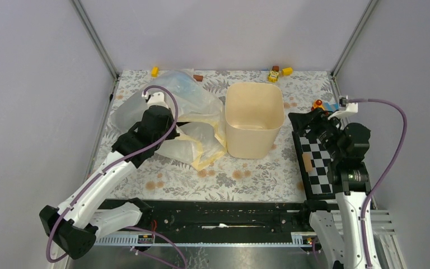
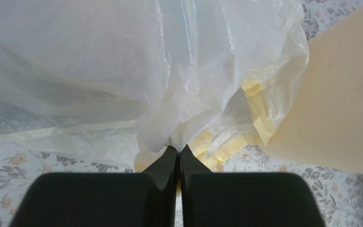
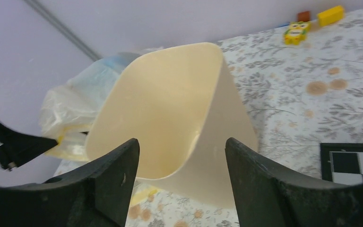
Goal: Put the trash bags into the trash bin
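trash bin [image 1: 252, 143] at centre sits empty; trash bags [image 1: 196, 106] heaped left of it. left gripper [image 2: 178, 152] pinched tight on a fold; right gripper [image 3: 180, 146] spread, holding nothing.

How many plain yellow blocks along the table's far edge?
2. Left yellow block sits by the trash bags; right yellow block sits behind the trash bin. Bags may hide more.

Floral table [image 1: 246, 179] bears trash bin [image 1: 252, 137], trash bags [image 1: 196, 103], checkerboard [image 1: 319, 162], small toys [image 1: 273, 75]
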Robot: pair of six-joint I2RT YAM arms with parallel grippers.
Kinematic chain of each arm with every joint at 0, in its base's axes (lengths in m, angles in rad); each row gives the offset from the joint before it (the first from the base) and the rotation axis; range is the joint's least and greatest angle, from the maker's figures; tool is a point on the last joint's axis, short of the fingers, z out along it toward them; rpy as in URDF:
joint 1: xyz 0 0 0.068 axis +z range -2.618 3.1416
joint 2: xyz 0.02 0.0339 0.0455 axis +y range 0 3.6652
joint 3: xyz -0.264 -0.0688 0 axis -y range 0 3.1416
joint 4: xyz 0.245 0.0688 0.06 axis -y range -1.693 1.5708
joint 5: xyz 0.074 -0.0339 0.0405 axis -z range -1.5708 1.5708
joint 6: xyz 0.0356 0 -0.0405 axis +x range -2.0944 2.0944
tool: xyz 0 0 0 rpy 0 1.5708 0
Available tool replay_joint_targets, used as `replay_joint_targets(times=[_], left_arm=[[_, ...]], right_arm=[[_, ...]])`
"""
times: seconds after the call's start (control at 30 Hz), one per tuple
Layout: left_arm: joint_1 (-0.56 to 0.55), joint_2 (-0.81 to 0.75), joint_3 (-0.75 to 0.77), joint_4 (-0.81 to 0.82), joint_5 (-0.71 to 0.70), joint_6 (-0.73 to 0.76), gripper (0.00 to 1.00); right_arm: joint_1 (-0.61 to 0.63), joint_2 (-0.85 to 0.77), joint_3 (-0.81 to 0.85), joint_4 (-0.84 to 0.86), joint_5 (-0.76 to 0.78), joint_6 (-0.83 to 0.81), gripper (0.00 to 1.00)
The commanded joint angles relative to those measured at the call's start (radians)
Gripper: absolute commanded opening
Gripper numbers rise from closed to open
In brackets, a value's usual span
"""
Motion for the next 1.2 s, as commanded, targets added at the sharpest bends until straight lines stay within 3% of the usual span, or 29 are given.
replay_joint_targets(times=[0.0, 0.17, 0.37, 0.63, 0.73, 0.87, 1.0, 1.17], left_arm=[[-0.001, -0.035, 0.061, -0.084, 0.038, 0.031, 0.00], [-0.001, -0.049, 0.065, -0.112, 0.059, 0.053, 0.00], [0.001, -0.036, 0.083, -0.150, 0.064, 0.070, 0.00], [0.003, -0.025, 0.120, -0.169, 0.092, 0.059, 0.00], [0.004, -0.021, 0.150, -0.191, 0.102, 0.065, 0.00], [0.003, -0.025, 0.177, -0.232, 0.091, 0.074, 0.00], [0.004, -0.033, 0.196, -0.284, 0.062, 0.088, 0.00], [0.003, -0.062, 0.203, -0.333, 0.056, 0.096, 0.00]], right_arm=[[0.022, 0.078, 0.100, -0.016, -0.176, -0.005, 0.72], [0.249, 0.164, 0.182, -0.044, -0.050, -0.069, 0.69], [0.645, 0.321, 0.284, -0.055, 0.187, -0.150, 0.65], [1.122, 0.542, 0.235, 0.191, 0.527, -0.267, 0.63], [1.221, 0.672, 0.237, 0.293, 0.658, -0.322, 0.61], [1.227, 0.787, 0.175, 0.526, 0.712, -0.320, 0.59], [1.227, 0.851, 0.093, 0.738, 0.811, -0.312, 0.41], [1.227, 0.961, 0.121, 0.801, 0.942, -0.338, 0.03]])
